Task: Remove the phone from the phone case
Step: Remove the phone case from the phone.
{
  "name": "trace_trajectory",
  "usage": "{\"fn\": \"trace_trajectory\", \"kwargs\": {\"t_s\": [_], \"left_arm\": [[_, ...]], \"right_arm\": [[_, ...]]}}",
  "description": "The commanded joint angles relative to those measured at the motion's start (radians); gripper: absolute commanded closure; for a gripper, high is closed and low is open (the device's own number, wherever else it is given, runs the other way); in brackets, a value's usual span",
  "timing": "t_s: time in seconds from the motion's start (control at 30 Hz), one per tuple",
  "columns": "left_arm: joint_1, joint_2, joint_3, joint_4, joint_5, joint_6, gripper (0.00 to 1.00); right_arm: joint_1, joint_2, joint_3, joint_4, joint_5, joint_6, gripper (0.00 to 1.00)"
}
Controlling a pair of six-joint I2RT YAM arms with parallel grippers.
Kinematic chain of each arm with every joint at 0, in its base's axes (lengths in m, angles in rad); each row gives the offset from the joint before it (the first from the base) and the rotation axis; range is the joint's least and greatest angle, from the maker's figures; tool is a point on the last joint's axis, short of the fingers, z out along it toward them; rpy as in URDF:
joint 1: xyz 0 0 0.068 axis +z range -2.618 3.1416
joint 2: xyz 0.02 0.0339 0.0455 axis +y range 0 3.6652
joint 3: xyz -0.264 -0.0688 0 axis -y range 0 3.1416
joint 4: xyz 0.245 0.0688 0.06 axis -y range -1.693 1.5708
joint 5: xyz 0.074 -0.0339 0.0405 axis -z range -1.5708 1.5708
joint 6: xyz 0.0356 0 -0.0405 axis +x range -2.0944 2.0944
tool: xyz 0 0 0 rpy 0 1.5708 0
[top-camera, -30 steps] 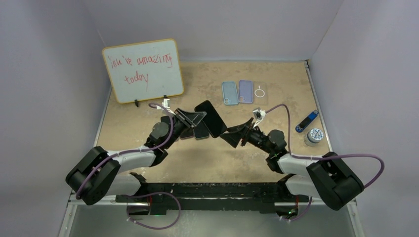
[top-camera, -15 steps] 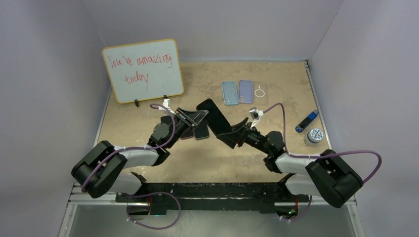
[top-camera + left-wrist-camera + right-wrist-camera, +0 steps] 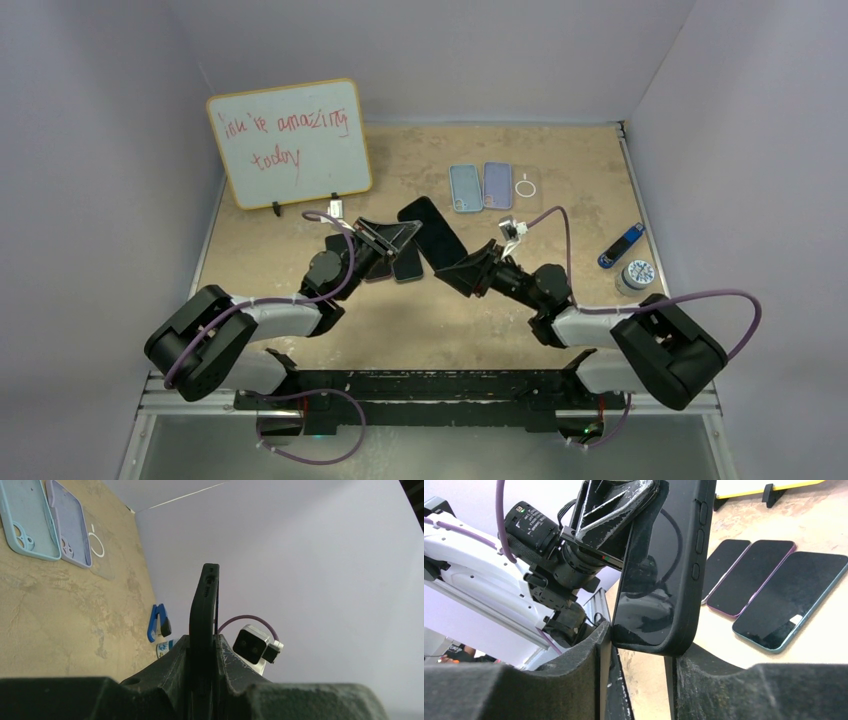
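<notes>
A phone in a black phone case [image 3: 430, 230] hangs tilted above the table's middle. My left gripper [image 3: 405, 240] is shut on its upper-left part. In the left wrist view the case [image 3: 204, 605] stands edge-on, pinched between those fingers [image 3: 202, 647]. My right gripper [image 3: 463, 270] is at the phone's lower end. In the right wrist view the glossy screen and the case's side with buttons [image 3: 659, 575] rise from between that gripper's fingertips [image 3: 640, 641]. The jaws stand partly open on either side of that end, and the left finger is right at the screen's corner.
Three bare phones [image 3: 754, 577] lie side by side on the table under the left arm. Light blue [image 3: 465, 188], purple [image 3: 497, 185] and clear [image 3: 527, 187] empty cases lie at the back. A whiteboard [image 3: 290, 142] stands back left. A blue tool [image 3: 621, 245] and a small jar [image 3: 636, 275] sit right.
My right gripper has moved up and left onto the phone's lower end, and its jaws have narrowed around it. The left gripper keeps its hold, nearly still.
</notes>
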Motion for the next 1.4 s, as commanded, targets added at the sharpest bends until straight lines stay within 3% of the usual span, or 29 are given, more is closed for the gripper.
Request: {"fn": "trace_trajectory", "kwargs": {"t_s": [0.0, 0.3, 0.47, 0.73, 1.0, 1.17, 1.37], "left_arm": [[-0.005, -0.024, 0.012, 0.116, -0.001, -0.039, 1.00], [-0.005, -0.041, 0.008, 0.063, 0.030, -0.050, 1.00], [-0.004, -0.061, 0.032, -0.044, 0.100, -0.061, 1.00], [0.036, -0.116, 0.091, -0.254, 0.215, -0.030, 1.00], [0.061, -0.139, 0.101, -0.276, 0.272, 0.001, 1.00], [0.063, -0.115, 0.110, -0.181, 0.326, 0.053, 1.00], [0.062, -0.064, 0.046, 0.059, 0.323, 0.086, 1.00]], "right_arm": [[0.010, 0.003, 0.031, 0.073, 0.015, -0.038, 0.65], [0.010, -0.057, 0.034, -0.023, 0.064, -0.124, 0.84], [0.010, -0.099, 0.053, -0.133, 0.057, -0.242, 0.98], [0.009, -0.210, 0.062, -0.334, 0.040, -0.548, 1.00], [0.011, -0.229, 0.082, -0.418, 0.064, -0.703, 1.00], [0.010, -0.187, 0.109, -0.405, 0.052, -0.626, 1.00], [0.011, -0.130, 0.121, -0.185, -0.065, -0.349, 1.00]]}}
